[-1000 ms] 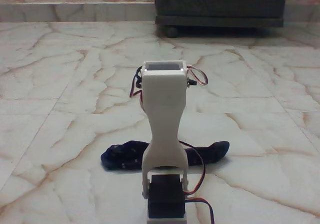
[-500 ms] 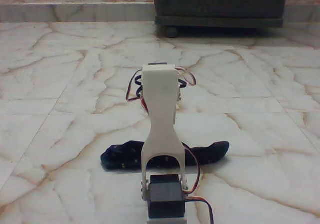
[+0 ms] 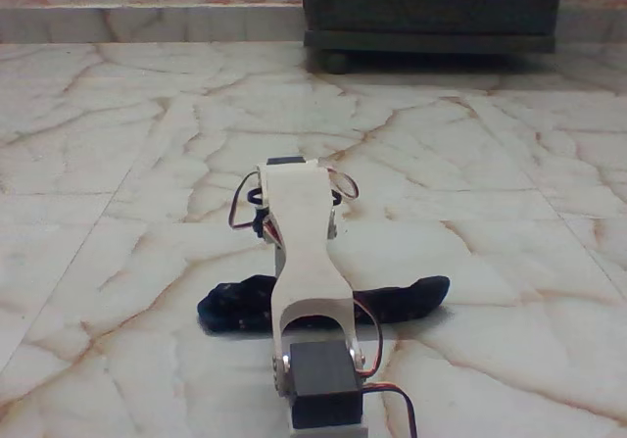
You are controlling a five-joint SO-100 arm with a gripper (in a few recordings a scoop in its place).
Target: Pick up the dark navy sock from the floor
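Fixed view: your white arm (image 3: 302,262) leans over the dark navy sock (image 3: 392,301) lying flat on the floor (image 3: 118,213); you cannot tell the jaws' state.

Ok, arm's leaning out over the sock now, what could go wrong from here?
1. The arm's white link hides the middle of the dark navy sock in the fixed view, and the gripper is hidden behind the arm, so you may close beside the sock without noticing.
2. The sock lies flat and limp on the glossy marble floor; fingers could scrape tile or just push the cloth.
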